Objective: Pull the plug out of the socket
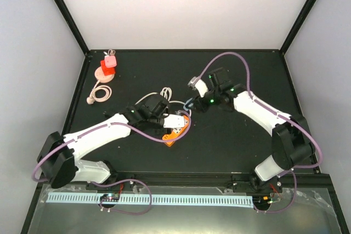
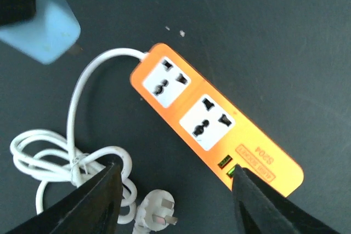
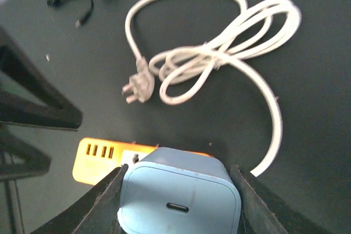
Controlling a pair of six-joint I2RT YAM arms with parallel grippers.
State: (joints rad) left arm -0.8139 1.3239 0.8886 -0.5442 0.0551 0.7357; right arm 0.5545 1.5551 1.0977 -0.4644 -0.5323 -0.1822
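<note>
Now the blue plug point(image 2: 41, 31) is gripped by the right gripper point(image 3: 178, 193) and held clear of the orange socket strip point(image 2: 214, 119), near its cord end; the left gripper point(image 2: 175, 176) is held spread apart over the strip's other end, with nothing grasped

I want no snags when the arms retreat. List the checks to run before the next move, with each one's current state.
1. Blue charger out of orange power strip: ok, both sockets empty.
2. Right end effector clamped on charger: ok.
3. Left end effector open: ok.
4. White cord clear of left fingers: cannot tell, coil lies under one.
5. Charger undamaged: cannot tell.
</note>
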